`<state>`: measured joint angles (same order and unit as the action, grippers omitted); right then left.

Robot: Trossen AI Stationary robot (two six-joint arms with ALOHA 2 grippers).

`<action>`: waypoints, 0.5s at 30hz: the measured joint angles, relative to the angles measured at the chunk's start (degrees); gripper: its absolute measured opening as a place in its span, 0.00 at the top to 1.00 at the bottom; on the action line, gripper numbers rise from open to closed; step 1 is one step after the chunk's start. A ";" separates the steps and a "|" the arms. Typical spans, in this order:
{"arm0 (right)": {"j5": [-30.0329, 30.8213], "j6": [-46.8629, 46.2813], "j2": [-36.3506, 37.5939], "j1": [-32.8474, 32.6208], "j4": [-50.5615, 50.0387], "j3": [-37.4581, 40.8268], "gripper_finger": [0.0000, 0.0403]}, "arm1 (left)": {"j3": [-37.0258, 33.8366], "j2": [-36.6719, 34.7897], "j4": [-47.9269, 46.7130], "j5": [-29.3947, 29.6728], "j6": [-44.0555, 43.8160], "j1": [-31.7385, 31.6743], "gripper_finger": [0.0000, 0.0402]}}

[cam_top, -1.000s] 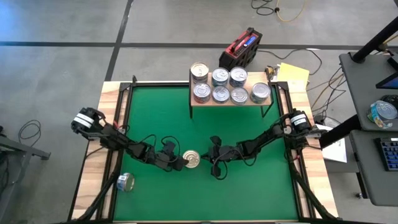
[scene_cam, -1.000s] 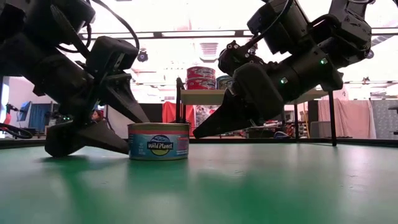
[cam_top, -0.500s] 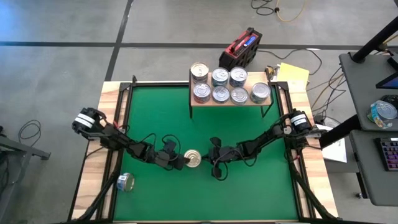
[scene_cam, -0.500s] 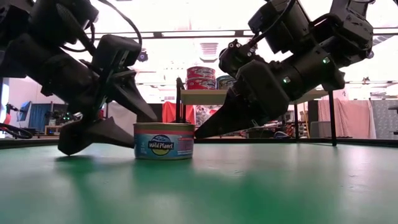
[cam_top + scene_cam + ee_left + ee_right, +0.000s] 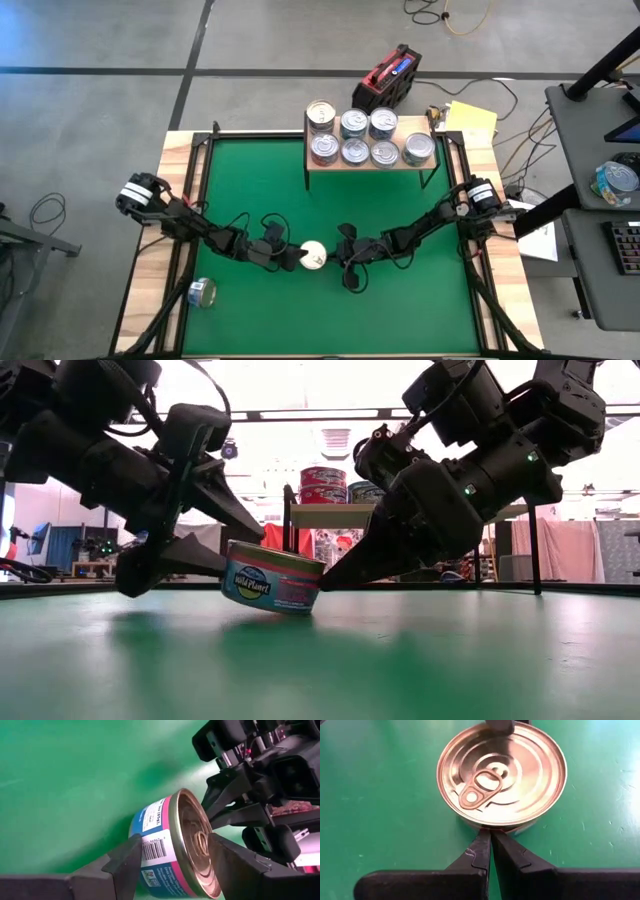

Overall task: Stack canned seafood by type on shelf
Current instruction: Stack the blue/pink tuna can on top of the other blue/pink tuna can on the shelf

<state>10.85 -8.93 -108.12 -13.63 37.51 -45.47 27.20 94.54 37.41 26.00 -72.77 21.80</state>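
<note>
Two grippers are meeting at mid-mat: the left gripper (image 5: 215, 530) is clamping a tilted gold-topped tuna can (image 5: 272, 576) while the right gripper (image 5: 490, 851), fingers pressed together, is touching its rim.

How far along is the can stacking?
Done: at least eight cans sit on the shelf. In hand: the left hand grips a tilted gold-topped can, with the shut right hand at its other side. Left: that can and one more near the mat's corner.

Red/black toolbag (image 5: 388, 76) behind table, yellow paper (image 5: 474, 120) beside it, green mat (image 5: 250, 180).
</note>
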 joint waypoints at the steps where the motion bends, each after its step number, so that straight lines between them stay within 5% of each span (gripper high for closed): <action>1: 0.09 0.00 0.00 0.00 -0.08 0.00 0.97 | 0.14 -0.02 0.00 0.04 0.66 0.00 0.48; 15: 0.67 1.12 -0.28 0.09 -2.68 0.04 0.97 | 5.78 -0.51 1.46 -1.05 10.55 0.04 0.48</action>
<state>11.51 -7.81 -108.40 -13.54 34.82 -45.43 32.98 94.03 38.87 24.95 -62.22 21.85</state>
